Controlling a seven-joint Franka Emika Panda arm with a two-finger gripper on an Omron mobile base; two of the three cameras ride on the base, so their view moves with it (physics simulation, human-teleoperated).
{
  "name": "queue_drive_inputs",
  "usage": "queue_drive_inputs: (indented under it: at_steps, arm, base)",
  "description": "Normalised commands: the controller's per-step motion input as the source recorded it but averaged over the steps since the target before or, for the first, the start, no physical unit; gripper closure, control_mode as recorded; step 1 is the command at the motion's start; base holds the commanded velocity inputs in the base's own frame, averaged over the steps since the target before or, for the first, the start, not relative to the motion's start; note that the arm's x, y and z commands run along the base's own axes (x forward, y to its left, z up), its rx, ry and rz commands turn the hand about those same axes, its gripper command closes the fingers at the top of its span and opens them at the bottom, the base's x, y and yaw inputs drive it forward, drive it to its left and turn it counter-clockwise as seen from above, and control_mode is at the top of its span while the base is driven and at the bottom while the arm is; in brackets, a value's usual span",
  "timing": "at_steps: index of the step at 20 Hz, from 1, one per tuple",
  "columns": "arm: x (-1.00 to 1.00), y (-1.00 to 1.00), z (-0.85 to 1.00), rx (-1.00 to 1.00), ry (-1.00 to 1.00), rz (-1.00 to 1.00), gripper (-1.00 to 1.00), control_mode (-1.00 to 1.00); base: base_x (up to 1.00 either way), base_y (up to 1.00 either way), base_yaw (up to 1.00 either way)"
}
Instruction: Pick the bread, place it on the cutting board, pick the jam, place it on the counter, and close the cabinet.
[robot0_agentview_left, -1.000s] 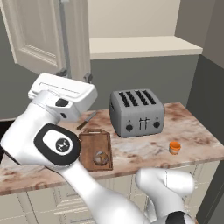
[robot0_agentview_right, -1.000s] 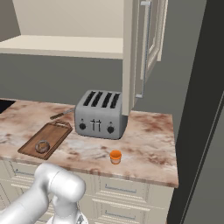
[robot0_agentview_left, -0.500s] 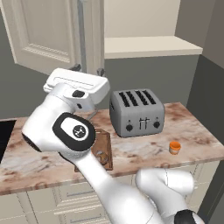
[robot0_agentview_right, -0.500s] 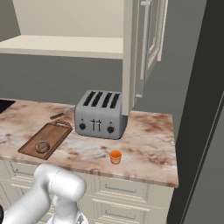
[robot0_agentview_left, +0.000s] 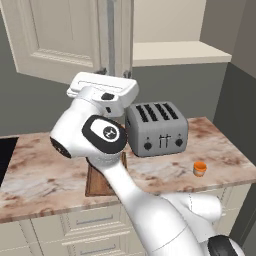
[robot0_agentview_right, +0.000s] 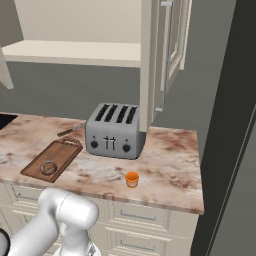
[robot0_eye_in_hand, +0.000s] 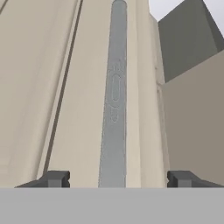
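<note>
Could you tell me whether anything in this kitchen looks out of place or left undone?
The cabinet doors stand open above the toaster. The hand is open, facing a door handle. The bread sits on the cutting board and the jam on the counter; nothing spilled.

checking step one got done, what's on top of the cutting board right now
In the right base view the bread sits on the near end of the cutting board, with bare wood around it. In the left base view the arm covers most of the board, so the roll is hidden there.
</note>
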Motion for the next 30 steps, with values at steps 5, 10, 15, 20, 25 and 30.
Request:
queue_drive_inputs:
  at_steps: [5,10,15,20,25,30]
  arm:
    - [0.53,-0.25,0.00,0.00,0.01,0.07,-1.00,-1.00]
    - [0.42,-0.26,0.00,0.00,0.01,0.09,-1.00,-1.00]
    - [0.32,-0.26,0.00,0.00,0.02,0.10,-1.00,-1.00]
    - [0.35,-0.15,0.00,0.00,0.02,0.09,-1.00,-1.00]
    - [0.35,-0.15,0.00,0.00,0.02,0.09,-1.00,-1.00]
    - [0.30,-0.08,0.00,0.00,0.02,0.08,-1.00,-1.00]
  base:
    - [0.00,0.00,0.00]
    - [0.00,0.00,0.00]
    - [0.00,0.00,0.00]
    - [0.00,0.00,0.00]
    - [0.00,0.00,0.00]
    - [0.00,0.00,0.00]
